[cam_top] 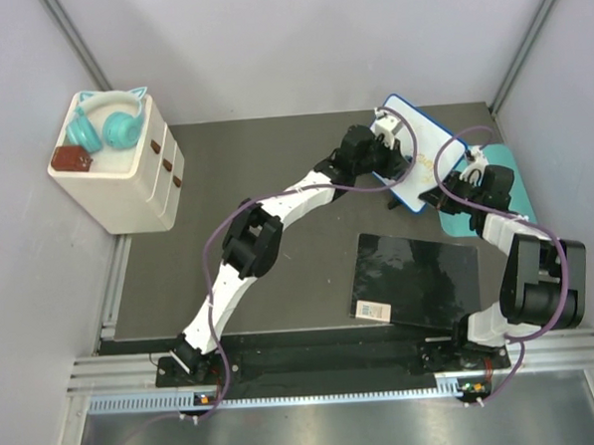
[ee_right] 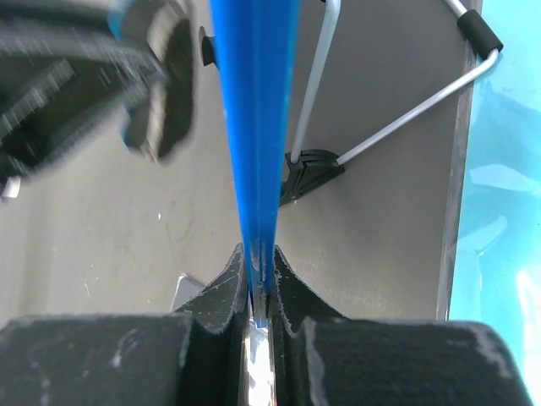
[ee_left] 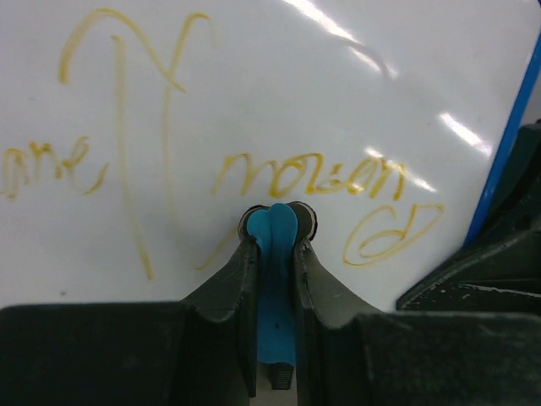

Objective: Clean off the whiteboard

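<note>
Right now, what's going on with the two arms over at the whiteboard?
The right gripper is shut on the blue rim of the whiteboard, steadying it. The left gripper is shut on a thin blue piece, its tip at the board's white face. Yellow writing covers that face, so the erasing is not yet done.

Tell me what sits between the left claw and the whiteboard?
A thin blue piece, pinched in the left claw, points at the whiteboard; the left wrist view shows it.
</note>
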Robot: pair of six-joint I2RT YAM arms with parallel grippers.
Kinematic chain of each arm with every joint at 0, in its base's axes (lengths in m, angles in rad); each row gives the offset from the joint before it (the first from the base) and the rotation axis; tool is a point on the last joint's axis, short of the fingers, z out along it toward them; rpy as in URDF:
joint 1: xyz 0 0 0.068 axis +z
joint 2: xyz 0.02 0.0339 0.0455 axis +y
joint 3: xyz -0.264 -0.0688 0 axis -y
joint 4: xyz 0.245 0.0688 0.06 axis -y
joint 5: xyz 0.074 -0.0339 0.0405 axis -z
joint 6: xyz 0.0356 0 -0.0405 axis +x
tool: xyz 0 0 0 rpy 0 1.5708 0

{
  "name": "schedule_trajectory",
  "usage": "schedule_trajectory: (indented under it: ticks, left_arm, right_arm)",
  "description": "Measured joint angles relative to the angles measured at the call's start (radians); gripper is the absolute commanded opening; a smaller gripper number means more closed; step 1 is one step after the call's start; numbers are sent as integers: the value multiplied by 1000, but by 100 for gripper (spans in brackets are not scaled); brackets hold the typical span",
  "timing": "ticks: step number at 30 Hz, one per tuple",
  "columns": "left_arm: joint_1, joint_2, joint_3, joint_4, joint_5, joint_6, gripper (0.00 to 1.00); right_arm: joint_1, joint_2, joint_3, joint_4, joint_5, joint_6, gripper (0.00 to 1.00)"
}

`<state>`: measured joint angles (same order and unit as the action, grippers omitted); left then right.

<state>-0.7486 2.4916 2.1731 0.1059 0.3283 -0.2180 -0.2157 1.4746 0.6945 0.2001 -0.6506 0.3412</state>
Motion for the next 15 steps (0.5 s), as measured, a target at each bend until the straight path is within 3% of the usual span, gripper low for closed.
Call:
schedule_trajectory:
  ticks: [9, 15]
  left_arm:
    - [-86, 21, -1, 46, 9, 53, 0]
    - [-145, 21, -1, 112, -89, 93, 0]
  right_arm:
    - [-3, 0, 0, -10, 14, -4, 0]
    - [-3, 0, 0, -15, 26, 1, 0]
